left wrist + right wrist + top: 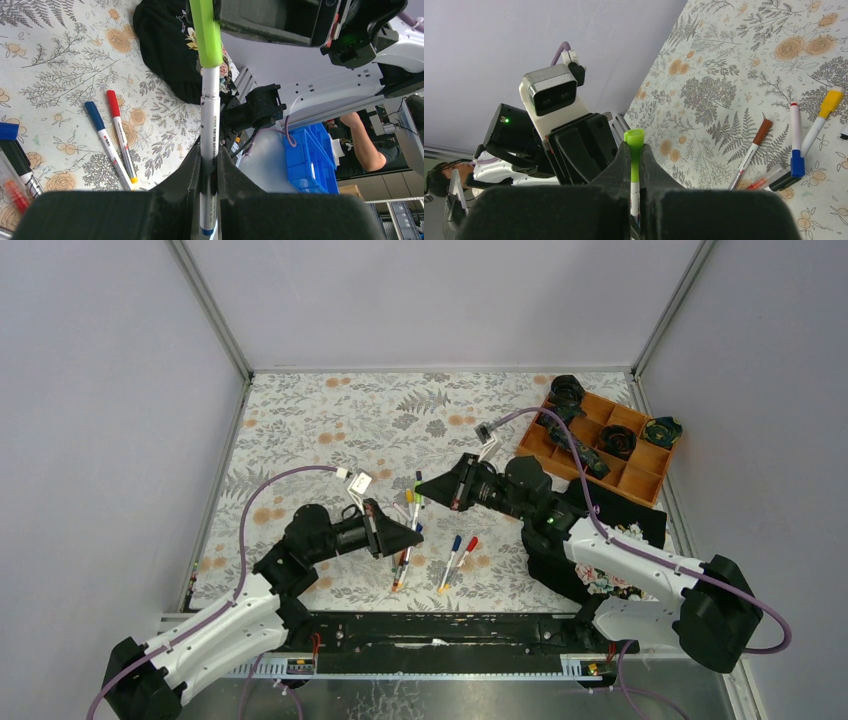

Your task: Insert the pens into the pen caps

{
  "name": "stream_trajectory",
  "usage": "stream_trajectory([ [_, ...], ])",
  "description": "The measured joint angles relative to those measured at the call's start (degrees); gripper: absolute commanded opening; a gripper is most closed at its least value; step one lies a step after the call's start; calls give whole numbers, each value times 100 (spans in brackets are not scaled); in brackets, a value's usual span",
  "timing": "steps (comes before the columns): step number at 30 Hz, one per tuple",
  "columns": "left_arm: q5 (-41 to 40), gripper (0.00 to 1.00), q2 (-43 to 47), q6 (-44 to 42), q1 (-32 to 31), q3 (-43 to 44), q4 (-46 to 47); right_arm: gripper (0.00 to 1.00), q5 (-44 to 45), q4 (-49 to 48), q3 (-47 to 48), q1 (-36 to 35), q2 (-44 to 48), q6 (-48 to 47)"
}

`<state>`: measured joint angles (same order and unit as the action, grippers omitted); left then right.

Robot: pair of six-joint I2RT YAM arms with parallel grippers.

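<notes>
White barrel first, over on the left: the left gripper (404,535) has its fingers pinched tight on the pen (210,115), low on the shaft. The pen is held clear of the table (330,410), about midway between its side edges. Follow the barrel along and there's the green cap (206,30) sitting over its tip. Coming in from the right, the right gripper (432,487) has its fingers pressed onto that cap. So it's one pen, two grips, nose to nose. The cap looks on, but whether it is fully home I cannot tell.

Down below, a bunch of loose pens (403,562) lies under the left gripper towards the near edge. Just right of them are a blue-capped pen (106,146) and a red-capped pen (123,141), side by side, both apparently capped. Further right, a black cloth (165,50) lies under the right arm.

Now the danger. If the two wrists aren't on one line, a push would cock the cap or bend the tip. The left grip sits far from the joint, so the barrel could slide through the fingers instead of seating. Release carelessly and the pen would drop into that bunch and scatter it.
</notes>
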<state>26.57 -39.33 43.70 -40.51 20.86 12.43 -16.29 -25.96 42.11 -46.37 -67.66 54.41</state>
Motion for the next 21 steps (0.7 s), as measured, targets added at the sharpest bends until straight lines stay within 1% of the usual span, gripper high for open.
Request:
stream_trajectory([
  [6,-133,0,31,105,-33,0,2,0,302,-87,-238,-236,177,-17],
  [11,-129,0,39,166,-76,0,-70,0,575,-398,-614,-411,356,55],
  [12,-114,0,37,170,-76,0,-70,6,603,-437,-643,-426,369,68],
  [14,-79,0,33,170,-76,0,-68,24,640,-457,-675,-442,400,101],
  [15,-59,0,31,173,-76,0,-61,36,654,-444,-680,-446,422,109],
  [16,-28,0,31,173,-76,0,-44,44,671,-420,-678,-461,457,101],
  [19,-39,0,35,210,-50,0,195,61,605,-116,-658,-544,573,31],
  [21,-13,0,46,245,-31,0,334,67,557,70,-573,-538,586,-42],
])
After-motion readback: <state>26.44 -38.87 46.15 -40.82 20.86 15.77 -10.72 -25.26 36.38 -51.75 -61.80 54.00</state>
